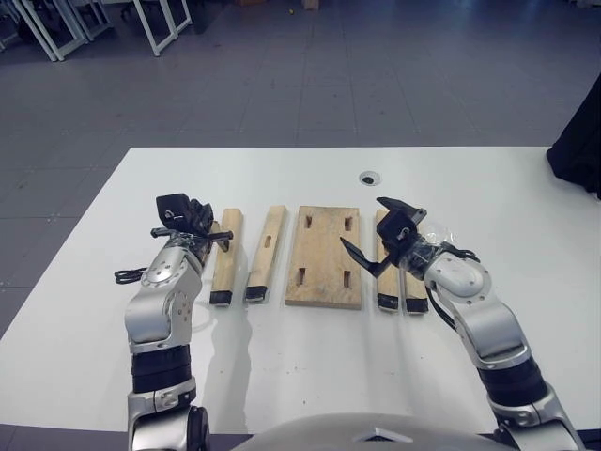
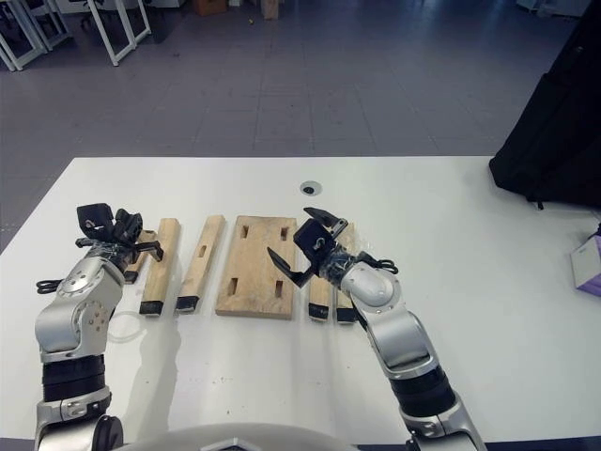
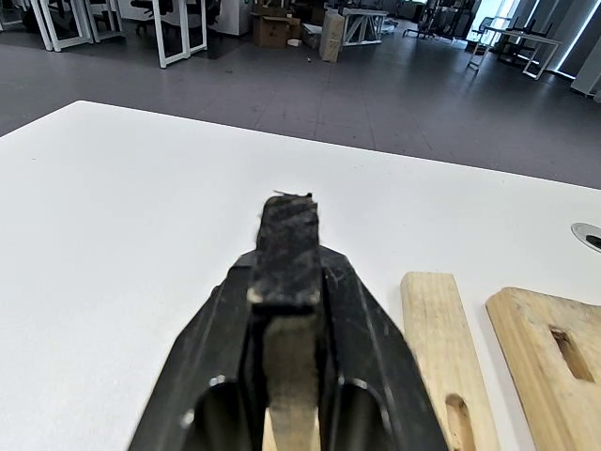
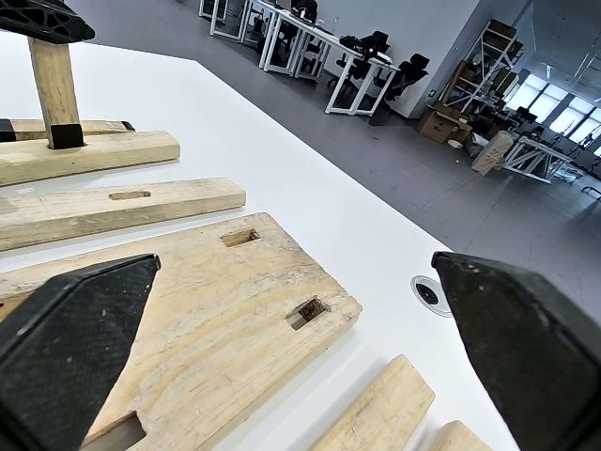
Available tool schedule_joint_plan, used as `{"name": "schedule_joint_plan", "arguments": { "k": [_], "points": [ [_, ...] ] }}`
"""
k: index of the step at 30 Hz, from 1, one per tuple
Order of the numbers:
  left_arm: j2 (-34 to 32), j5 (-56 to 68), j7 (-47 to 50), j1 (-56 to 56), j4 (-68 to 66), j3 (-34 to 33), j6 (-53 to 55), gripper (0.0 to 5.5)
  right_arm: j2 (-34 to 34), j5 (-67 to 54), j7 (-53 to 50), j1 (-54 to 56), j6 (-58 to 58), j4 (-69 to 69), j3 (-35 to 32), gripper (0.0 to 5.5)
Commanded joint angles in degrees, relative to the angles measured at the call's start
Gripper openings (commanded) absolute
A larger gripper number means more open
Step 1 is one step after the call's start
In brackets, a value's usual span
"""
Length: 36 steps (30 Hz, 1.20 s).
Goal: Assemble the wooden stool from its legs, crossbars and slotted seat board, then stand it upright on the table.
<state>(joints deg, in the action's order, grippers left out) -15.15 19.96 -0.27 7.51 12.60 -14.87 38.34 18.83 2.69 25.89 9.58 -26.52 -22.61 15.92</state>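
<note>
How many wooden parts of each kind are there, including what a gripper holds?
Slotted seat board: 1
Slotted legs lying left of it: 2
Bars lying right of it: 2
Narrow bar held in left gripper: 1
Total: 6 plainly seen; another may lie under the left gripper.

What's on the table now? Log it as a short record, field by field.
left gripper: shut on a black-tipped wooden piece, held upright
right gripper: open, over the seat board's right edge
seat board: flat, centre, four slots
left of board: two slotted legs, lying flat
right of board: two pieces, side by side
assembly: begun, held piece being fitted into a left leg's slot
</note>
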Motion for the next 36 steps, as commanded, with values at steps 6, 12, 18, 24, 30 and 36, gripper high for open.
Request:
{"name": "schedule_joint_plan", "arguments": {
  "k": [6, 12, 18, 24, 30, 36],
  "points": [
    [-2.7, 1.5, -2.7, -8.6, 8.8, 2.7, 14.5, 0.44, -0.6, 1.1, -1.9, -2.0, -2.7, -2.9, 1.2, 5.34],
    [-1.6, 0.5, -3.0, -10.6, 8.4, 4.1, 13.7, 0.44, -0.7, 1.2, -2.0, -1.7, -2.7, -2.8, 1.5, 5.34],
    [1.5, 0.8, -2.8, -10.2, 9.2, 2.5, 8.2, 0.9, -0.5, 1.3, -1.4, -1.3, -2.3, -2.7, 1.2, 5.37],
    [4.3, 1.5, -1.2, -7.2, 10.4, -3.0, 1.3, 1.77, -0.8, 2.1, -1.4, -0.7, -1.6, -2.4, 2.1, 5.37],
    [2.6, -1.9, -1.2, -4.7, 13.1, -1.9, -4.4, 2.7, -1.0, 1.9, -1.7, -0.5, -1.8, -2.3, 1.9, 5.37],
    [2.3, -3.3, -1.6, -3.7, 13.9, -0.9, -5.1, 2.85, -1.7, 1.9, -2.0, -0.1, -1.8, -2.0, 2.2, 5.37]
  ]
}}
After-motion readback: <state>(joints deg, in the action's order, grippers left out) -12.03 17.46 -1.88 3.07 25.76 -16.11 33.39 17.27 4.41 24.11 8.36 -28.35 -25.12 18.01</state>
